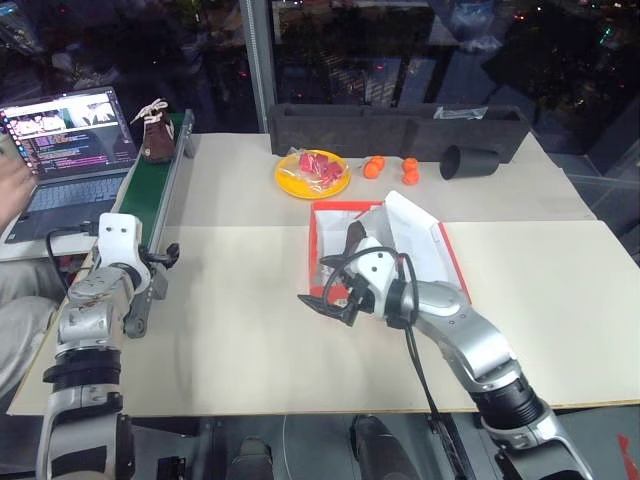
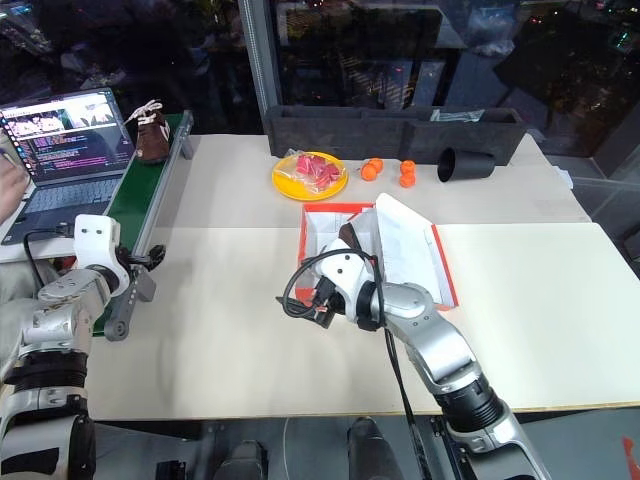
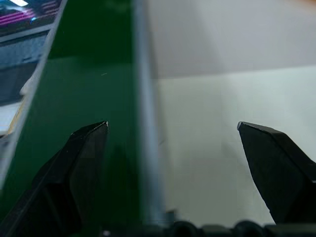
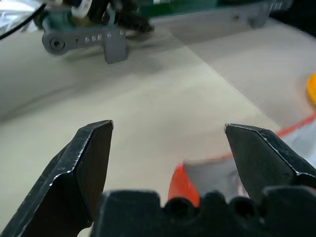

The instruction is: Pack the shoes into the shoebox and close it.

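One dark brown shoe with off-white laces stands on the far end of the green conveyor belt. The red-orange shoebox lies open mid-table, white inside, its lid leaning to the right. A dark brown shape sits in the box, mostly hidden behind my right hand. My right gripper is open and empty, low over the table at the box's near left corner. At the belt's near end, my left gripper is open and empty, its fingers either side of the grey rail.
A laptop sits left of the belt, with a person's hand at its edge. At the back are a long dark grey tray, a yellow plate of red pieces, small oranges and a toppled black cup.
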You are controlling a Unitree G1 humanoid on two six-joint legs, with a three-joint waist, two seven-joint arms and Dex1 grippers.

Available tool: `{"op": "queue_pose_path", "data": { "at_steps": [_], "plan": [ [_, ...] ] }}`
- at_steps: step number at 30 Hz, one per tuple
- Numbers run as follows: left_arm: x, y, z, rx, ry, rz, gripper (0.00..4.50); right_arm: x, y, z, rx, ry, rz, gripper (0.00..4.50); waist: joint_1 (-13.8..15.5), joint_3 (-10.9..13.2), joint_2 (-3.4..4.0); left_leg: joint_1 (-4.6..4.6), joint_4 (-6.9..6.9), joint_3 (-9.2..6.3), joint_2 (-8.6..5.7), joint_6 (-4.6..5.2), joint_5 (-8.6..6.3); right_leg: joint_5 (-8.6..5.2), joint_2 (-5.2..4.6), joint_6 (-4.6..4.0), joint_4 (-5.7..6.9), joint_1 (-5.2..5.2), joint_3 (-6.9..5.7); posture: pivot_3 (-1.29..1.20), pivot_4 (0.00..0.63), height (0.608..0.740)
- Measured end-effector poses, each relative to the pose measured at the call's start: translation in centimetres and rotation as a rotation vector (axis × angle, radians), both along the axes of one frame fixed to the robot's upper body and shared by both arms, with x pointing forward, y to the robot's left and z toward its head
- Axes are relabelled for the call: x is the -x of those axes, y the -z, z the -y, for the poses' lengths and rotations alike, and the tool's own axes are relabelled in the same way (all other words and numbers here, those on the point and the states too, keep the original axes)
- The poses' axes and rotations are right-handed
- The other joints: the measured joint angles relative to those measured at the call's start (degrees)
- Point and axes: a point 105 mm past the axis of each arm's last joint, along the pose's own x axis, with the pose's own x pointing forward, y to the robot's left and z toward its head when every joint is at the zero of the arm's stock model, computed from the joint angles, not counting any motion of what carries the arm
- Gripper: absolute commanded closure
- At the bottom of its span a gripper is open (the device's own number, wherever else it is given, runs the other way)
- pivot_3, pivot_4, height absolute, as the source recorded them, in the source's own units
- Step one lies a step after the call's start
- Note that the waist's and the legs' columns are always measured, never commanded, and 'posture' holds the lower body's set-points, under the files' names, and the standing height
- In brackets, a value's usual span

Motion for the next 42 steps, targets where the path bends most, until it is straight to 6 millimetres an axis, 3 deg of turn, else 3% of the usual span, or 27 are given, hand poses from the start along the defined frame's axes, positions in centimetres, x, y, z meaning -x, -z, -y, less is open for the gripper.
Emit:
{"op": "queue_pose_path", "data": {
  "at_steps": [22, 32, 42],
  "plan": [
    [-0.4, -0.8, -0.5, 0.02, -0.029, -0.02, 0.0, -0.4, -0.2, 0.0, -0.016, 0.039, -0.008, 0.22, 1.0, 0.0, -0.04, 0.01, 0.0, -0.03, 0.0, -0.07, 0.04, 0.01, 0.0, -0.01, 0.04, 0.01, -0.02, 0.0, 0.15, 0.671],
    [-1.9, -5.8, -0.8, 0.014, -0.052, 0.032, 0.0, -0.6, 0.2, 0.0, -0.036, 0.082, -0.029, 0.22, 1.1, 0.0, -0.1, -0.01, 0.0, -0.07, 0.0, -0.08, 0.04, 0.01, 0.0, 0.0, 0.03, 0.01, -0.06, 0.0, 0.15, 0.671],
    [-1.7, -2.6, -2.2, 0.033, -0.114, -0.086, 0.0, -0.9, 0.2, 0.3, -0.043, 0.124, -0.021, 0.22, 1.0, 0.0, -0.1, -0.01, 0.0, -0.07, 0.0, -0.08, 0.04, 0.01, 0.0, 0.0, 0.04, 0.0, -0.07, 0.0, 0.15, 0.671]
  ]
}}
